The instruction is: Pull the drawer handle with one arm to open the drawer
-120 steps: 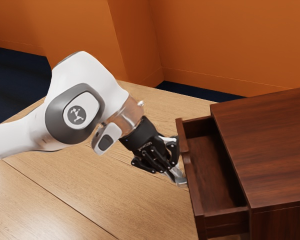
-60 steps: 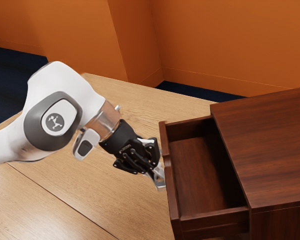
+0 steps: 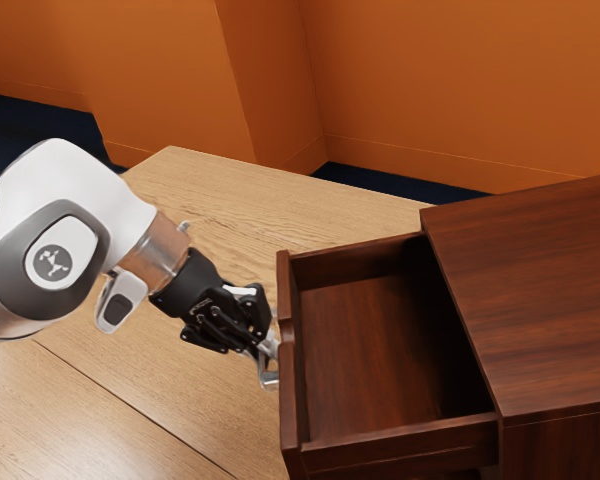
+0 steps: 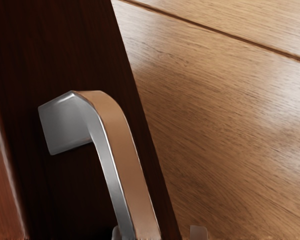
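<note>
The dark wooden drawer (image 3: 365, 345) stands pulled far out of the cabinet (image 3: 540, 280), and its inside is bare. A silver handle (image 3: 269, 377) sits on the drawer's front panel (image 3: 286, 390). My black gripper (image 3: 268, 350) is at this handle, open around it, with the arm reaching in from the exterior view's left. In the wrist view the bent metal handle (image 4: 107, 155) stands off the dark drawer front (image 4: 50, 55) just ahead of my hand.
The cabinet rests on a light wooden table (image 3: 230, 210) that also shows beside the drawer front in the wrist view as the table (image 4: 230, 125). Orange walls (image 3: 430, 70) close the back. Open tabletop lies behind my arm, toward the exterior view's left.
The drawer has slid steadily out toward the exterior view's left, from half open to wide open. My arm and gripper drew back leftward with the handle between the fingers.
</note>
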Controlling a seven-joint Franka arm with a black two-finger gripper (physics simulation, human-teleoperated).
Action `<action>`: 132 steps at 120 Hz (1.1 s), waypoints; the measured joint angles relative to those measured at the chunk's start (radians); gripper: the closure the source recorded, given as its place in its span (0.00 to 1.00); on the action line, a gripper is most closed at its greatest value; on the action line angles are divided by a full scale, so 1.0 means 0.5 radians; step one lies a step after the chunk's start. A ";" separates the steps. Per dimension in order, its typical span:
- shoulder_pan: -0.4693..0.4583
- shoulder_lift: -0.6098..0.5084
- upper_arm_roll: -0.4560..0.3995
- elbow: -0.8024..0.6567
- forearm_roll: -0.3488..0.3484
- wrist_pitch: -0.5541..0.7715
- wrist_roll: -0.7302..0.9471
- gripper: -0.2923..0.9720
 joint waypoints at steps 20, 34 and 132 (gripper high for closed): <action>-0.001 -0.001 0.008 0.002 0.032 0.000 -0.003 0.81; 0.000 -0.003 0.009 0.009 0.064 -0.007 -0.021 0.74; 0.181 0.691 -0.016 1.740 0.862 -1.308 -1.374 0.32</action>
